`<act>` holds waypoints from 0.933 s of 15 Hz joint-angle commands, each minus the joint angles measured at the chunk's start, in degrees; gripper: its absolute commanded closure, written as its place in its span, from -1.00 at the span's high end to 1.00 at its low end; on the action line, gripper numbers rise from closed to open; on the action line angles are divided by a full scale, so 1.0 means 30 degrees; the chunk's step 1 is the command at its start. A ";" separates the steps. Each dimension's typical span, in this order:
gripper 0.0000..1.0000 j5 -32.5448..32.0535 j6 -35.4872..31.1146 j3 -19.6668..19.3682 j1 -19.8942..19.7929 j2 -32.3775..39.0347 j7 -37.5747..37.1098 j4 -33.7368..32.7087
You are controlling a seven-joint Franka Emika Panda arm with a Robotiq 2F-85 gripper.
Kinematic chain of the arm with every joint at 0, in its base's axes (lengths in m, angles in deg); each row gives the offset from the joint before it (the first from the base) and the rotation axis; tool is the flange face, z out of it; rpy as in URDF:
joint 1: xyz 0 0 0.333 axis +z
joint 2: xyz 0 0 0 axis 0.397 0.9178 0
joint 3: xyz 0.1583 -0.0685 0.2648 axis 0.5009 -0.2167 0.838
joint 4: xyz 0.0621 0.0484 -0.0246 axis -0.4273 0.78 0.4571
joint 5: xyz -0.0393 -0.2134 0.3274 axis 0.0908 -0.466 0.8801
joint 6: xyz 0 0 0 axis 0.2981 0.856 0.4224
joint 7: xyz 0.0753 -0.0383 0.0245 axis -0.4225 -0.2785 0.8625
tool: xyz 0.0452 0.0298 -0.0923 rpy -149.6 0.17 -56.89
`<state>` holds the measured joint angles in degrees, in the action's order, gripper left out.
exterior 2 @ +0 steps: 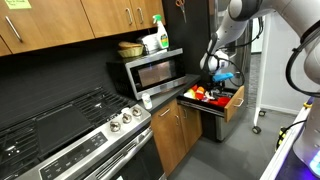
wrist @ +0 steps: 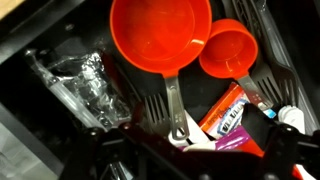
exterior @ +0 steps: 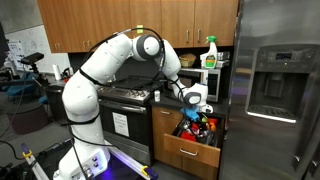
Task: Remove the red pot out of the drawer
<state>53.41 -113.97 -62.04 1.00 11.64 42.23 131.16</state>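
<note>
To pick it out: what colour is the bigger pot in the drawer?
Bright red pot, grey metal handle; clearest in the wrist view.

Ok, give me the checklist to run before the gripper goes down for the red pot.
1. Drawer open: ok, pulled out in both exterior views.
2. Red pot in sight: ok, open side up in the wrist view, its metal handle pointing toward the gripper.
3. Gripper open and empty: ok, the wrist view shows the fingers apart with nothing held.
4. Target unmistakable: not ok, a smaller red cup lies right beside the pot.
5. Free lift path: cannot tell, a clear plastic item and a packet crowd the handle.
</note>
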 commanded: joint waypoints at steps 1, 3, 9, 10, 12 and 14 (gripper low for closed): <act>1.00 0.0107 -0.0426 0.0288 -0.0471 0.0485 0.0640 -0.0763; 1.00 0.0058 -0.0453 0.0301 -0.0571 0.0689 0.0774 -0.1059; 1.00 0.0074 -0.0372 0.0448 -0.0913 0.1199 0.1277 -0.1546; 1.00 0.0071 -0.0371 0.0473 -0.0952 0.1287 0.1335 -0.1595; 1.00 0.0083 -0.0390 0.0530 -0.1045 0.1497 0.1411 -0.1721; 1.00 0.0070 -0.0399 0.0535 -0.1089 0.1659 0.1427 -0.1794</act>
<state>53.39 -114.74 -61.52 -0.97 15.50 44.94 127.04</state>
